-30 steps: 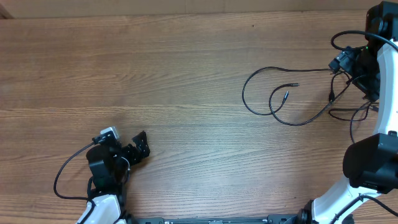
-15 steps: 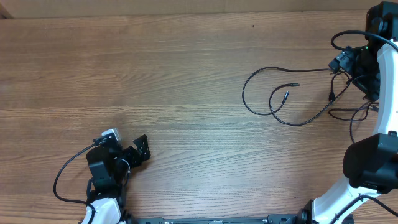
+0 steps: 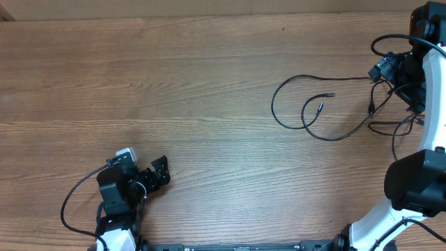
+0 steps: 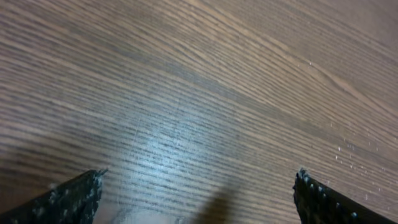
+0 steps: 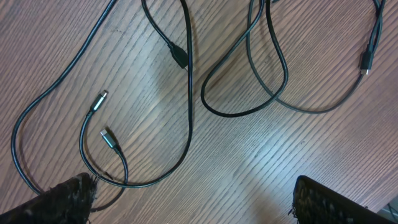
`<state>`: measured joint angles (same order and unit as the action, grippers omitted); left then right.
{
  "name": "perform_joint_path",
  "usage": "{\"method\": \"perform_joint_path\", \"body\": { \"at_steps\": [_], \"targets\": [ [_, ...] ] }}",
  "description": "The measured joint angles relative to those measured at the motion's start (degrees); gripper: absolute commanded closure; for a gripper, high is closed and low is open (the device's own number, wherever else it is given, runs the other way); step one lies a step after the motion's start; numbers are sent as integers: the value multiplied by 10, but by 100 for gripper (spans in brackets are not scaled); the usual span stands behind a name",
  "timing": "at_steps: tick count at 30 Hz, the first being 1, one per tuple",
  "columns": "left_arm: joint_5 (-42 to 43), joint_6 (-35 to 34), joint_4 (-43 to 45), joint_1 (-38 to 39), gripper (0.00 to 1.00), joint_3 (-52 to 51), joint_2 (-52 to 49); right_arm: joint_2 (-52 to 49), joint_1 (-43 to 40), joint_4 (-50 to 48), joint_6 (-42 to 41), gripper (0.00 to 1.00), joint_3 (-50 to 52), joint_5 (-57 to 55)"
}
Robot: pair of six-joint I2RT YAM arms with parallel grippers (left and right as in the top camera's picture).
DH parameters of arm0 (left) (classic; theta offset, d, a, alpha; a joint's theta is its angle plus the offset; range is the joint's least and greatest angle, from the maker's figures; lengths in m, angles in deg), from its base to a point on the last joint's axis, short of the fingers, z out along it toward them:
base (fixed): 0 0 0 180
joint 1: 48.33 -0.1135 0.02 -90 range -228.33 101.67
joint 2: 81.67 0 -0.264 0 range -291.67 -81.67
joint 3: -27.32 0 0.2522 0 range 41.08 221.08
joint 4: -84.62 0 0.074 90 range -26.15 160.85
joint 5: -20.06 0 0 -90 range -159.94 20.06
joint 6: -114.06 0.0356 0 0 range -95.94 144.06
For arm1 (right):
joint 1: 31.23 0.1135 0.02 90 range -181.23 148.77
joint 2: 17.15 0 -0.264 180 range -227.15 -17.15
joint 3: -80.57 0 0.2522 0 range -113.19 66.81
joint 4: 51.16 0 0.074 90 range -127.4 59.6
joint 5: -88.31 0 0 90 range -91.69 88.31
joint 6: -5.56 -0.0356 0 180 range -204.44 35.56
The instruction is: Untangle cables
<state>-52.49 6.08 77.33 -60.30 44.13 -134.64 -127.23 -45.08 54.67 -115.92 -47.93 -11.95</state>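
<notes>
- Left gripper point(image 3: 162, 174) sits at the near left of the wooden surface point(image 3: 174, 84), well apart from everything else on it.
- Left wrist view: its fingers point(image 4: 74, 198) are spread wide. Only bare wood grain shows between them, and they grip nothing.
- Whether the left fingertips touch the wood cannot be told.
- The cables point(image 3: 322, 106) lie at the far right of the surface, close beside the right arm point(image 3: 431, 104).
- Overhead: thin black strands form one large open loop with a smaller loop inside it. The strands run rightward toward the arm, where they bunch and cross.
- Two free ends lie inside the large loop, near each other but not touching.
- Right gripper point(image 5: 193, 185) hangs above the cables with its fingers point(image 5: 68, 199) spread wide and nothing pinched between them.
- Right wrist view: two silver-tipped plugs point(image 5: 101, 98) rest flat on the wood at the left, just beside one another.
- A black plug point(image 5: 178, 56) lies near top centre, touching or just beside a long strand that runs down the middle.
- Two strands cross and overlap at upper right, making a hanging loop.
- Another small plug point(image 5: 365, 63) lies at the far right edge.
- A curved strand passes just beside the finger at lower left of this view. I cannot tell if it touches.
</notes>
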Motion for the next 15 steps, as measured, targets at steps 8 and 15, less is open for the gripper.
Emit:
{"method": "perform_joint_path", "body": {
  "at_steps": [8,15],
  "targets": [
    [1,0,-71,0,1,-1,61,0,0,0,0,0,0,0],
    [2,0,-81,0,1,-7,86,0,0,0,0,0,0,0]
  ]
}}
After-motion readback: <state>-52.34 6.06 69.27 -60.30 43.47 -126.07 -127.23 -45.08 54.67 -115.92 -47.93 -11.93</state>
